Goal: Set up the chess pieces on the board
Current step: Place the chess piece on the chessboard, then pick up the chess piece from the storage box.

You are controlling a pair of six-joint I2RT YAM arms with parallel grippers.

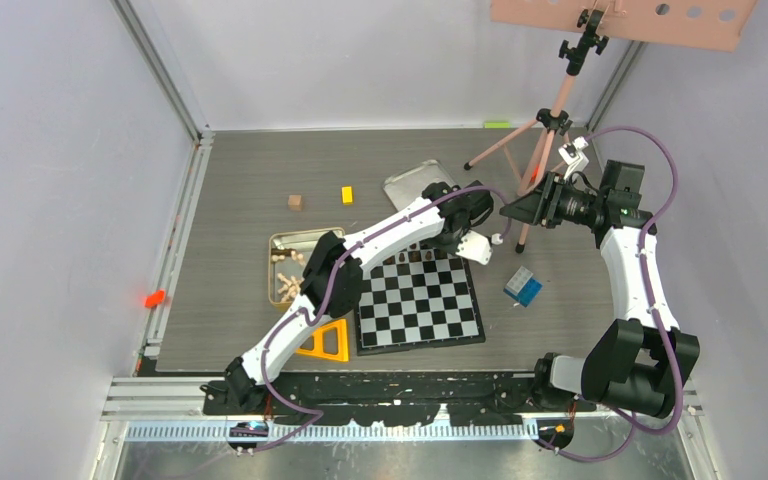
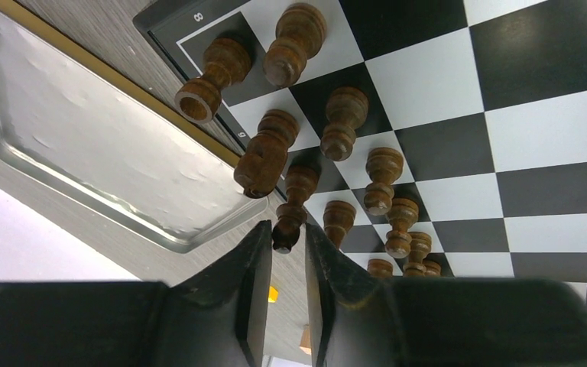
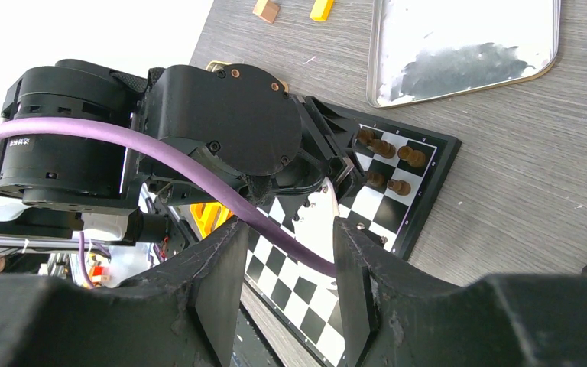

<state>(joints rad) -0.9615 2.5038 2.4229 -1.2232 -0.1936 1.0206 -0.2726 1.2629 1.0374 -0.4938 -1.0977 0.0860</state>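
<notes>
Chess pieces [image 2: 382,180], all dark, crowd the board's [image 2: 550,153] far rows. The left gripper [image 2: 288,229] is letting go of one; leave it upright, centred on its square, clear of neighbours. The right gripper [image 3: 290,229] hangs apart, empty.

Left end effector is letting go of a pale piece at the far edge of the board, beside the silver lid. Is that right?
Not quite. The piece being released by the left end effector is dark brown, not pale, as the left wrist view shows. The rest stands: it is at the far edge of the board, beside the silver lid.
</notes>
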